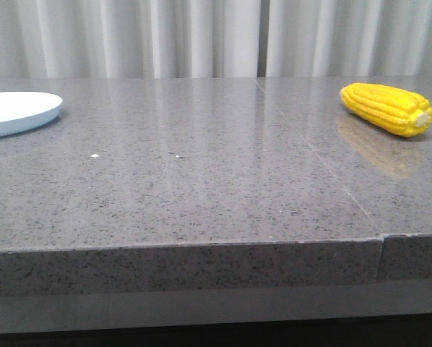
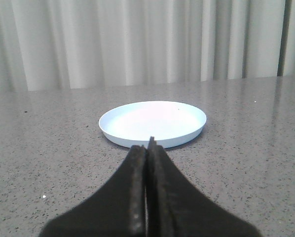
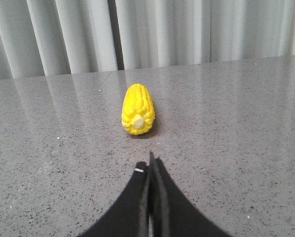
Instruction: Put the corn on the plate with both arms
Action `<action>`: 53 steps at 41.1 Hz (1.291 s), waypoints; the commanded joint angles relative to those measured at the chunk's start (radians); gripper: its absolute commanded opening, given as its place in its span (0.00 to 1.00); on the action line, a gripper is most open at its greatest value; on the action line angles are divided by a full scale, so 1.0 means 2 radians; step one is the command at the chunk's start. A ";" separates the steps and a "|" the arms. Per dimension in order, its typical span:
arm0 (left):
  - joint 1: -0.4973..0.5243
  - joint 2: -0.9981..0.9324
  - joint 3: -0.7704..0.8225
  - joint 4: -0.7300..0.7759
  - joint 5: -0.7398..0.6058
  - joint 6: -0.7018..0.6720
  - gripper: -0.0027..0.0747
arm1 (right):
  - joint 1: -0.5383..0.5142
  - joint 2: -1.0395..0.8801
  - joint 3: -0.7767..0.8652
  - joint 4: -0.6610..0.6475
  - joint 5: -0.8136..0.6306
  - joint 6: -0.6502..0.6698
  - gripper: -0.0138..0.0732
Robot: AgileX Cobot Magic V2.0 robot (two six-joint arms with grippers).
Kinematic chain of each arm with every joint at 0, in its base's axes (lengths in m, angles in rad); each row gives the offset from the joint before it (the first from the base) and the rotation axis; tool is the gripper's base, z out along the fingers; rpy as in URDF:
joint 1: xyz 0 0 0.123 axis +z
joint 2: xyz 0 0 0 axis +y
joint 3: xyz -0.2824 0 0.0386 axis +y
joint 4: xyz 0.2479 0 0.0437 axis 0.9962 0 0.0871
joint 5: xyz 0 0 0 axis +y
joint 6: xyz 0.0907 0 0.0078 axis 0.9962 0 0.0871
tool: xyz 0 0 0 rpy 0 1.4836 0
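Note:
The yellow corn (image 1: 386, 108) lies on the grey stone table at the far right, its pale stub toward the front right. It also shows in the right wrist view (image 3: 137, 109), stub end toward the camera, a short way beyond my right gripper (image 3: 150, 164), which is shut and empty. The pale blue-white plate (image 1: 17, 112) sits empty at the far left, cut by the frame edge. In the left wrist view the plate (image 2: 153, 123) lies just beyond my left gripper (image 2: 148, 146), which is shut and empty. Neither gripper shows in the front view.
The grey speckled table (image 1: 201, 181) has a seam running from the back toward the front right and a front edge (image 1: 187, 249) near the camera. White curtains (image 1: 201, 36) hang behind the table. A small white speck (image 1: 94, 155) lies on the surface.

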 commanded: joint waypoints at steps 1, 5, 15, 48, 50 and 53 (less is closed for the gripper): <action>0.002 -0.010 0.001 0.000 -0.044 -0.004 0.01 | -0.003 -0.006 -0.008 -0.001 -0.041 -0.001 0.02; 0.002 -0.010 0.001 0.000 -0.044 -0.004 0.01 | -0.003 -0.006 -0.008 -0.001 -0.041 -0.001 0.02; 0.002 -0.010 0.001 0.000 -0.044 -0.004 0.01 | -0.003 -0.006 -0.008 -0.001 -0.041 -0.001 0.02; 0.002 0.010 -0.138 -0.006 -0.029 -0.005 0.01 | -0.003 0.008 -0.116 -0.002 0.001 -0.036 0.02; 0.002 0.022 -0.165 -0.006 -0.012 -0.005 0.01 | -0.003 0.020 -0.139 -0.002 0.014 -0.036 0.02; 0.002 0.049 -0.212 -0.006 0.020 -0.005 0.01 | -0.003 0.048 -0.180 -0.002 0.038 -0.036 0.02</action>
